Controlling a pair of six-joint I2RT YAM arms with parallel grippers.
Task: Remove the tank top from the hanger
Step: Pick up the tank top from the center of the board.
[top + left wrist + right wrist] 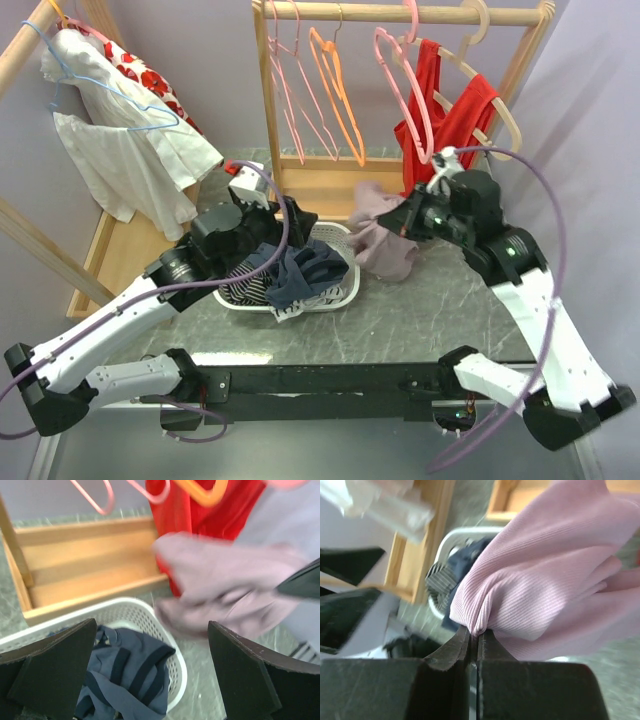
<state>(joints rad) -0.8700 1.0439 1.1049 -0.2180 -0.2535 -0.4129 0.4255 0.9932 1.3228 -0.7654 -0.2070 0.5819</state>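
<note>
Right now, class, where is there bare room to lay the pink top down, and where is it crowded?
Bare table between the basket and the base rail; also the wooden rack floor behind. Crowded: the basket, heaped with clothes.

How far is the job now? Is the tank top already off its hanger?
Done: the pink tank top is off, with no hanger in it, beside the white basket. In hand: the right gripper is shut on a fold of it; the left gripper is open over the basket, holding nothing. Left: probably only to put it down.
</note>
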